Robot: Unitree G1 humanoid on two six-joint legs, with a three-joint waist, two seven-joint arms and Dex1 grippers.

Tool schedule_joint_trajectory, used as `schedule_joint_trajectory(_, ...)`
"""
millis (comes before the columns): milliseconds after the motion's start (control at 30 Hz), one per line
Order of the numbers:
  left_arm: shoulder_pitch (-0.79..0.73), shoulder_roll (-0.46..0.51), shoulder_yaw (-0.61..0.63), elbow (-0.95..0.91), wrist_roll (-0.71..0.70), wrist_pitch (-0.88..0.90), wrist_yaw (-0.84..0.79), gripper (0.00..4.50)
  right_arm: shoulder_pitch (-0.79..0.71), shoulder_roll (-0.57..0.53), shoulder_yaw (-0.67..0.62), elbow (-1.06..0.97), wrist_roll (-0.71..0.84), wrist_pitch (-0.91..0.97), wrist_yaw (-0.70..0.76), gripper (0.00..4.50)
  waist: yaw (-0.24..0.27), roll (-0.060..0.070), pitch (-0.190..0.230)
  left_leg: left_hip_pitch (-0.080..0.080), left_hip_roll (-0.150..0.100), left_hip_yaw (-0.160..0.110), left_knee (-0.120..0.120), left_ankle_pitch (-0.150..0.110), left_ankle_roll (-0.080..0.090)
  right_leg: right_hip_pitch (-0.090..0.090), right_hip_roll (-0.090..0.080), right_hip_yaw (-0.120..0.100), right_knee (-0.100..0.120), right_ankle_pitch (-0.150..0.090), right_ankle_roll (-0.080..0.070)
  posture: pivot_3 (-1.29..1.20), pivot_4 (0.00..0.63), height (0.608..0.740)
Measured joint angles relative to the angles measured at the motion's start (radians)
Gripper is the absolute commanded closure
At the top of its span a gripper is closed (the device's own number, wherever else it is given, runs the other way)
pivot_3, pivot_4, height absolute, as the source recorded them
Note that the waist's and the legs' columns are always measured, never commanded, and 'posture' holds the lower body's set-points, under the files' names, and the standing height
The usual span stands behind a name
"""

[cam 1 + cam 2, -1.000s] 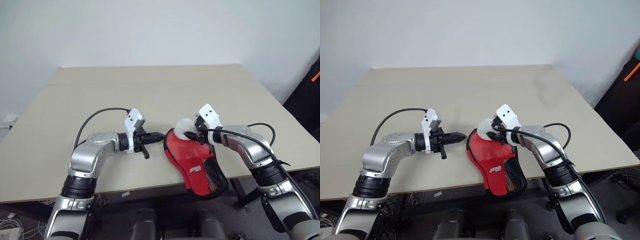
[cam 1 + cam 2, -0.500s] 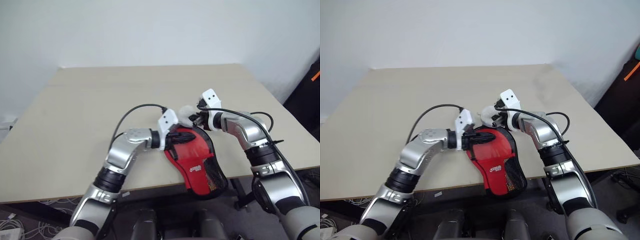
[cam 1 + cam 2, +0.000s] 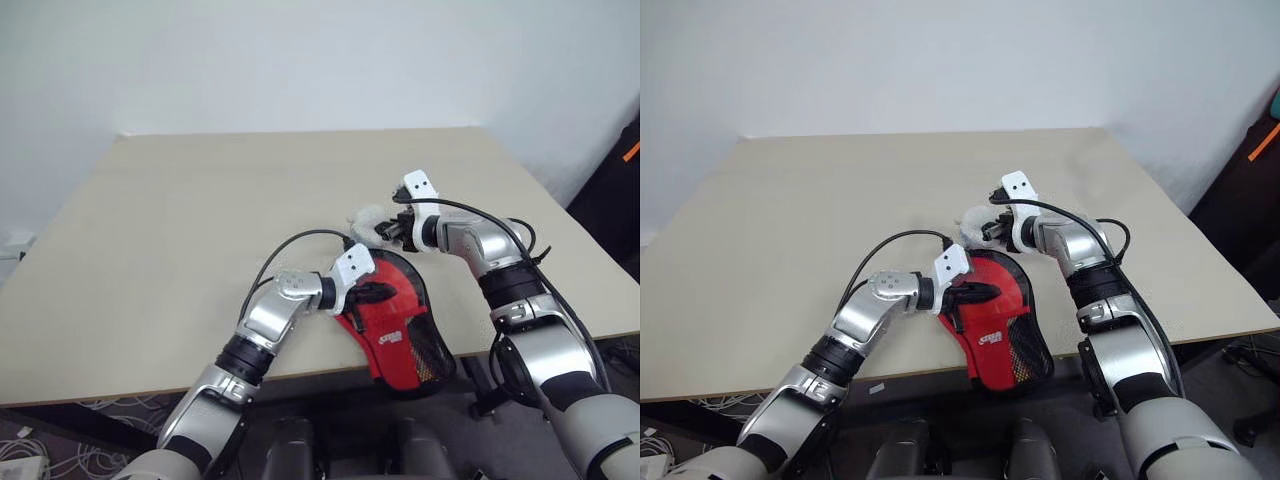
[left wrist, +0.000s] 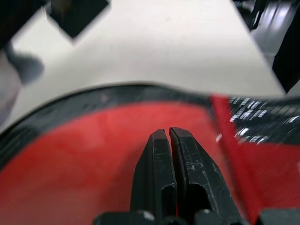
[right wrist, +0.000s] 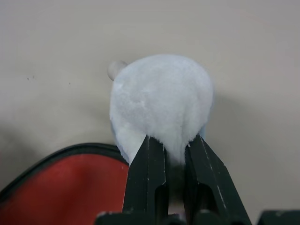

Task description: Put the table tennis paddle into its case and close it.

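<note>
The red case [image 3: 396, 322] with black trim and a mesh pocket lies flat near the table's front edge, its narrow end hanging over the edge. My left gripper [image 3: 386, 292] is shut with nothing in it, its tips resting on the case's red fabric [image 4: 84, 178]. Just beyond the case's round end, my right gripper [image 5: 171, 140] is shut on a white fluffy lump [image 5: 161, 93], which is held a little above the table top [image 3: 368, 218]. The table tennis paddle is out of view.
The beige table [image 3: 200, 200] stretches wide to the left and back. Its front edge runs just under the case. A dark object with an orange mark [image 3: 618, 185] stands off the table's right side.
My left gripper swung right and came down onto the case's red face. My right gripper closed on the white lump and carried it a little farther back, off the case's round end.
</note>
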Motion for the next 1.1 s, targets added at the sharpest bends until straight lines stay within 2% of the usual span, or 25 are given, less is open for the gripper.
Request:
schedule_joint_trajectory(267, -0.016, 0.001, -0.003, 0.025, 0.03, -0.008, -0.016, 4.5, -0.035, -0.012, -0.01, 0.142, -0.036, -0.065, 0.006, 4.44, 0.0, 0.002, 0.0, 0.0, 0.0, 0.0, 0.0, 0.0, 0.0, 0.0, 0.0, 0.0, 0.0, 0.0, 0.0, 0.0, 0.0, 0.654)
schedule_joint_trajectory(600, -0.029, 0.01, -0.002, 0.05, 0.033, -0.018, -0.032, 4.5, -0.044, -0.116, -0.005, 0.209, -0.088, -0.111, 0.071, 4.44, 0.0, 0.006, -0.001, 0.001, 0.0, 0.0, 0.0, 0.0, 0.001, 0.001, 0.0, 0.0, 0.0, 0.0, 0.0, 0.0, 0.0, 0.654)
schedule_joint_trajectory(733, -0.039, 0.011, -0.003, 0.066, 0.033, -0.021, -0.038, 4.5, 0.025, -0.204, 0.016, 0.089, -0.103, -0.1, 0.157, 4.44, 0.002, 0.006, -0.001, 0.001, -0.001, -0.002, 0.001, 0.0, 0.001, 0.002, -0.001, -0.001, 0.0, 0.0, 0.0, 0.0, 0.0, 0.654)
schedule_joint_trajectory(933, -0.054, 0.021, -0.002, 0.092, 0.034, -0.031, -0.055, 4.5, 0.227, -0.37, 0.019, -0.202, -0.085, -0.01, 0.269, 4.44, 0.002, 0.007, -0.001, 0.001, 0.0, -0.002, 0.001, 0.0, 0.001, 0.002, -0.001, -0.001, -0.001, 0.0, 0.0, 0.0, 0.0, 0.654)
schedule_joint_trajectory(1100, -0.074, 0.017, -0.005, 0.121, 0.034, -0.042, -0.068, 4.5, 0.465, -0.52, -0.039, -0.566, -0.003, 0.096, 0.342, 4.44, 0.017, 0.008, 0.0, 0.001, 0.0, -0.005, 0.001, -0.001, 0.002, 0.003, -0.002, -0.002, -0.002, -0.002, -0.001, 0.0, 0.0, 0.654)
